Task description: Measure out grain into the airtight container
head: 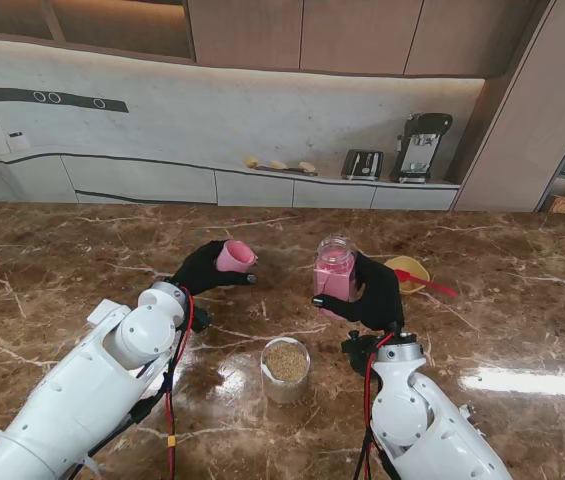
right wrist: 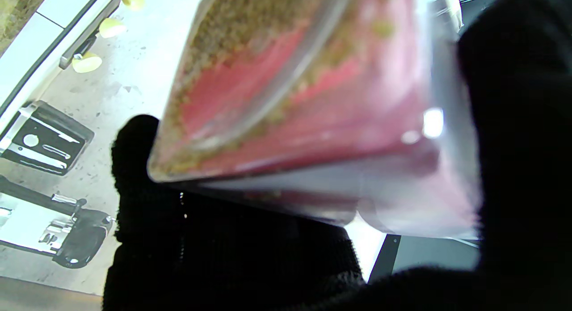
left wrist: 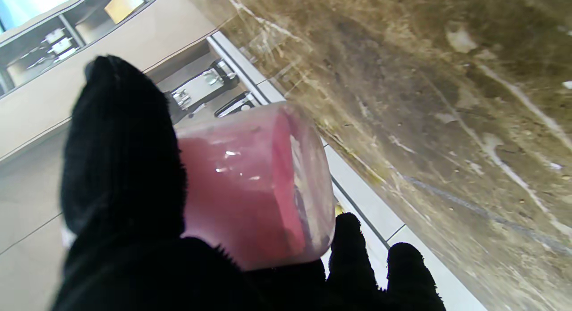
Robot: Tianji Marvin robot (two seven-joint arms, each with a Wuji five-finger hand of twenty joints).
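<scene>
Gripping jar (head: pixel 335 270) (right hand (head: pixel 372 292)) mid-table

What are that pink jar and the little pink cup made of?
The jar in the right hand looks like clear glossy plastic or glass; pink and grain show through its wall. The small cup in the left hand looks like translucent pink plastic with shiny highlights.

A brown marble table top (head: pixel 82 260) spreads wide. A black toaster (head: pixel 362 164) and black coffee machine (head: pixel 420 146) stand on the far counter, beyond the fingertips.
</scene>
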